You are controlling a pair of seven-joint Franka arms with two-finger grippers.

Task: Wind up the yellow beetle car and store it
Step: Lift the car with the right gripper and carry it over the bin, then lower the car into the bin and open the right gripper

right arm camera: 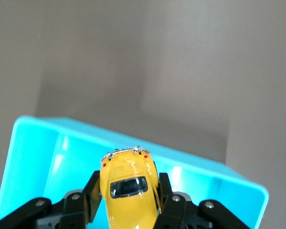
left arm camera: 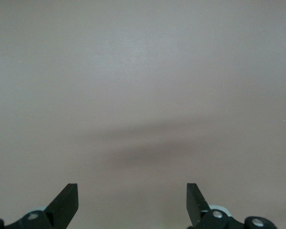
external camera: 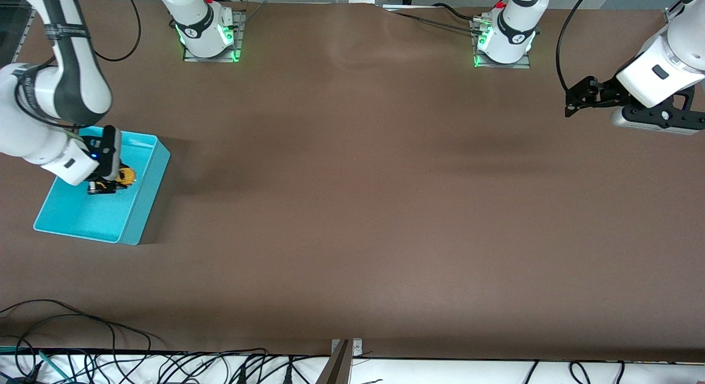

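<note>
**Right gripper holds the car over the bin**

The right gripper point(external camera: 104, 184) is closed on the car point(external camera: 125, 176) and hangs over the bin point(external camera: 144, 199). In the front view the gripper is down within the outline of the bin, over its inner floor, with the car sticking out from between the fingers toward the bin's wall at the table's middle side. I cannot tell from this view if the car touches the floor of the bin or is a little above it.

In the right wrist view the car point(right arm camera: 129, 191) sits between the two black fingers point(right arm camera: 93, 193), which press on its two sides. Its yellow roof, one dark window and a thin chrome bumper with small red lights show clearly. Under and around the car is the bin point(right arm camera: 33, 148), with its turquoise rim and a part of the inside wall in view, and the brown table point(right arm camera: 133, 57) past the rim.

The bin stands near the right arm's end of the table point(external camera: 352, 207).

The left arm waits. The left gripper point(external camera: 575, 100) is up in the air over the bare table at the left arm's end, well apart from the bin. In the left wrist view its fingertips point(left arm camera: 66, 198) stand wide apart with nothing between them, and only the brown table surface point(left arm camera: 143, 86) with a soft shadow is below.
</note>
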